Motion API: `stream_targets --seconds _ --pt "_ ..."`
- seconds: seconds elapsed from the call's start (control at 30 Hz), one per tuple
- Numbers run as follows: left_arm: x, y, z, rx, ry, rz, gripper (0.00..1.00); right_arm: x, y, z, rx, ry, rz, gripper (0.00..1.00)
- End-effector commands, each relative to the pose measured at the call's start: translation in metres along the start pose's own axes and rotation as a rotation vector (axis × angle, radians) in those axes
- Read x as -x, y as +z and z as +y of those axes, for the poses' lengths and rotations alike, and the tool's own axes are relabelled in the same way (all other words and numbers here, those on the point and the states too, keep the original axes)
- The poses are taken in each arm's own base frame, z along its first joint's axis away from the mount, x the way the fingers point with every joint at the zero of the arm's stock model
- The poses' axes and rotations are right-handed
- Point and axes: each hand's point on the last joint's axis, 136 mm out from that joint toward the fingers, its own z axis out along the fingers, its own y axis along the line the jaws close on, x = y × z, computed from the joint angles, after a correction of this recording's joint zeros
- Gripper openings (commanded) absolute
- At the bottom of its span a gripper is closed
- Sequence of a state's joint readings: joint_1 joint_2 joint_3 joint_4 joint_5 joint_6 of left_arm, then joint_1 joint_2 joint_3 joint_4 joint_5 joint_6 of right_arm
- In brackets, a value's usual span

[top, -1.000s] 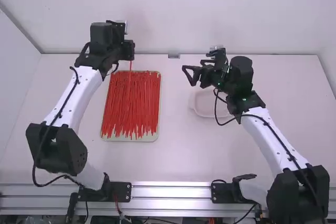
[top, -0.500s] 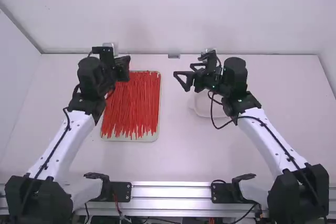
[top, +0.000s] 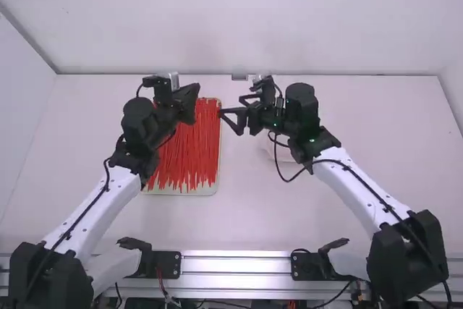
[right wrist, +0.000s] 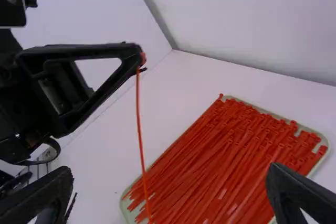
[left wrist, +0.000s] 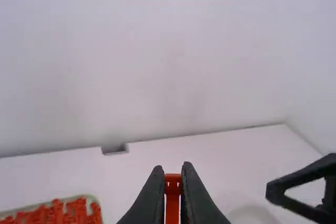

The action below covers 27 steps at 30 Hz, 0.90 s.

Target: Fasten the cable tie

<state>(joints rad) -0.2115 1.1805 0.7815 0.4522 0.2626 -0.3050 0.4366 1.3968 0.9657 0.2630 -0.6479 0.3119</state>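
The high camera sits above and behind both arms, looking forward and down over the whole tabletop (top: 405,150). The left wrist camera looks almost level past the left claw (left wrist: 171,174), pinching a cable tie (left wrist: 172,203), toward the far wall. The right wrist camera faces left, close to that claw. All three catch the tray (top: 181,192); the left wrist camera also glimpses the right claw (top: 242,112).

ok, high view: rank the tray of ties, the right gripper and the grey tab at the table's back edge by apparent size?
1. tray of ties
2. right gripper, raised toward the camera, so it may look larger than it is
3. grey tab
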Motion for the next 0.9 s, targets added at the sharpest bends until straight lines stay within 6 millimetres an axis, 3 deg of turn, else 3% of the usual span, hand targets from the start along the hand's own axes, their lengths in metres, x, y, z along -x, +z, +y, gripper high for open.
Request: stream_targets --seconds 0.0,0.27,0.47,0.73,0.87 --pt "0.024 -0.005 -0.015 -0.048 -0.001 -0.060 0.02 0.013 0.004 0.014 0.035 -0.029 -0.021 0.95" --pt "0.043 -0.004 -0.045 -0.228 -0.050 -0.132 0.02 0.009 0.011 0.030 0.072 -0.044 -0.013 0.83" --pt "0.042 0.001 -0.049 -0.267 -0.108 -0.136 0.02 0.009 0.011 0.032 0.077 -0.048 -0.014 0.76" --pt "0.033 0.009 -0.076 -0.341 -0.110 -0.134 0.02 0.009 0.011 0.032 0.077 -0.045 -0.015 0.70" --pt "0.035 0.010 -0.075 -0.318 -0.116 -0.148 0.02 0.009 0.011 0.033 0.079 -0.043 -0.011 0.54"
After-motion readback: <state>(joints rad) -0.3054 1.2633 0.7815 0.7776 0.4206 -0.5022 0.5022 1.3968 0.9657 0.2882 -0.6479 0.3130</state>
